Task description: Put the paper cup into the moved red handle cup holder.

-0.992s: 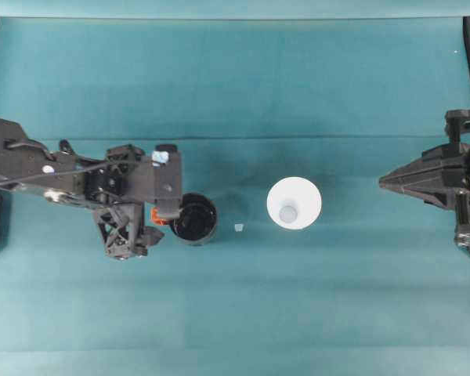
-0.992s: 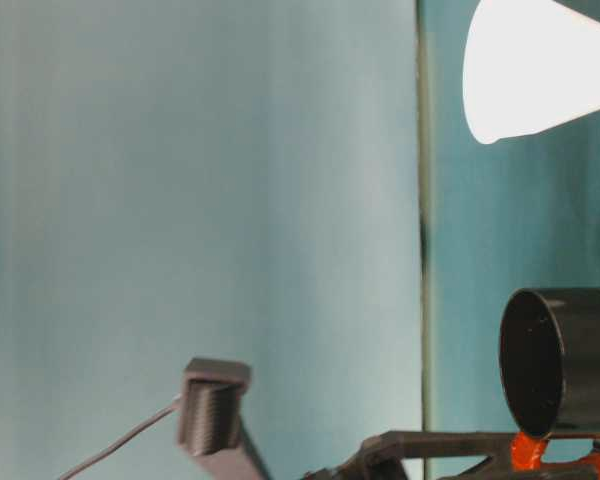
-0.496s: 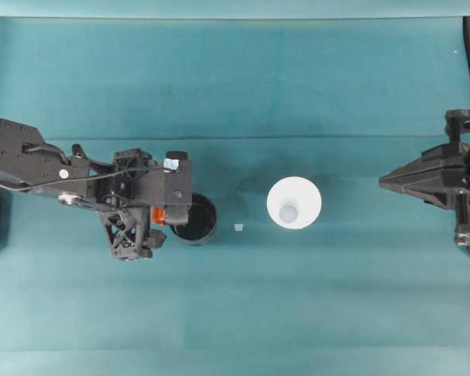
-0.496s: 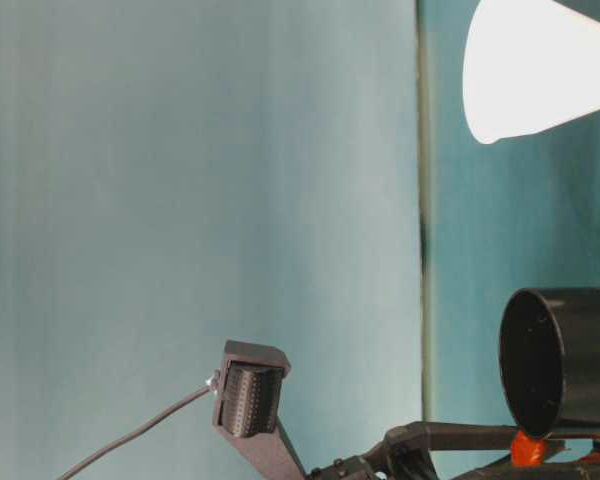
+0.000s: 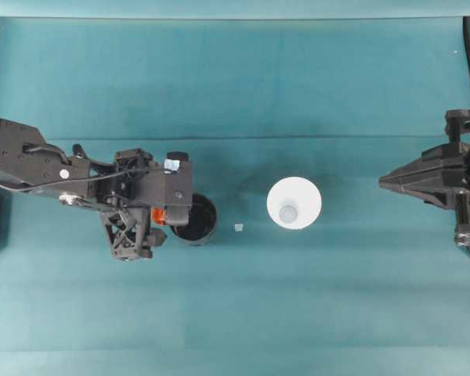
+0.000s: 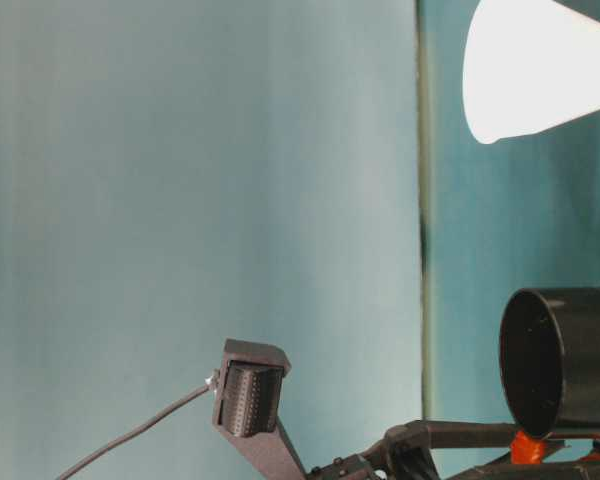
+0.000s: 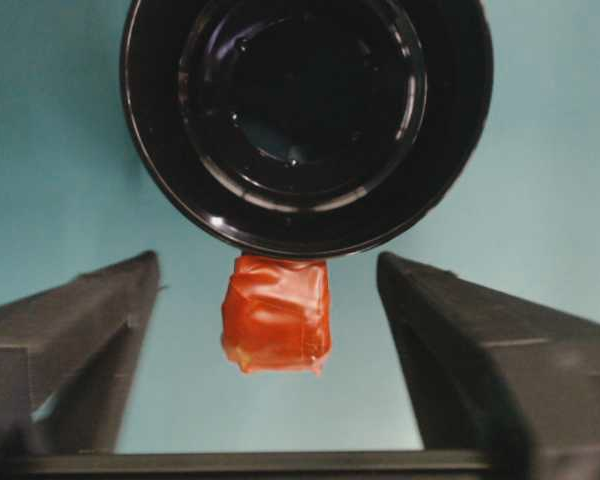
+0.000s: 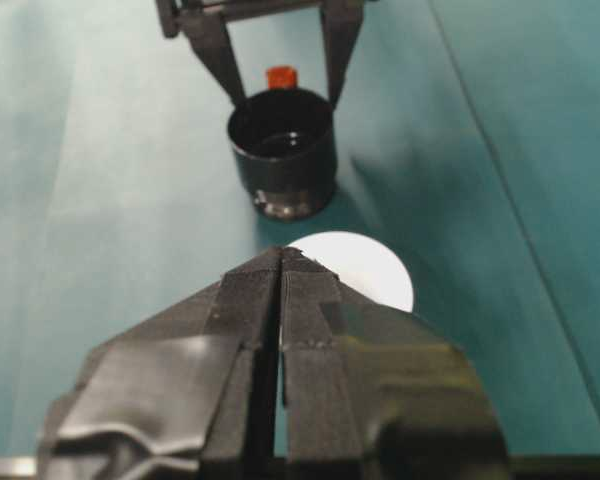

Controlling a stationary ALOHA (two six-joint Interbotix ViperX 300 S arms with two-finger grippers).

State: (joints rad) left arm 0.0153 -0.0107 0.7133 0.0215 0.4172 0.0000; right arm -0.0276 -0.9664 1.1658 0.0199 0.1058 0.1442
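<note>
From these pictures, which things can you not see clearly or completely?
- Paper cup: in the right wrist view the shut right gripper covers its near part.
- Red handle cup holder: in the overhead view the left gripper body hides most of the handle.
- The holder's base: cut off by the edge in the table-level view.
- Small pale scrap on the table: too small to identify.

Overhead view faces straight down on the table [image 5: 235, 313]. Table-level view lies sideways, close in. Left wrist view sits close above the red handle cup holder [image 7: 306, 120], which the right wrist view sees from farther off.
</note>
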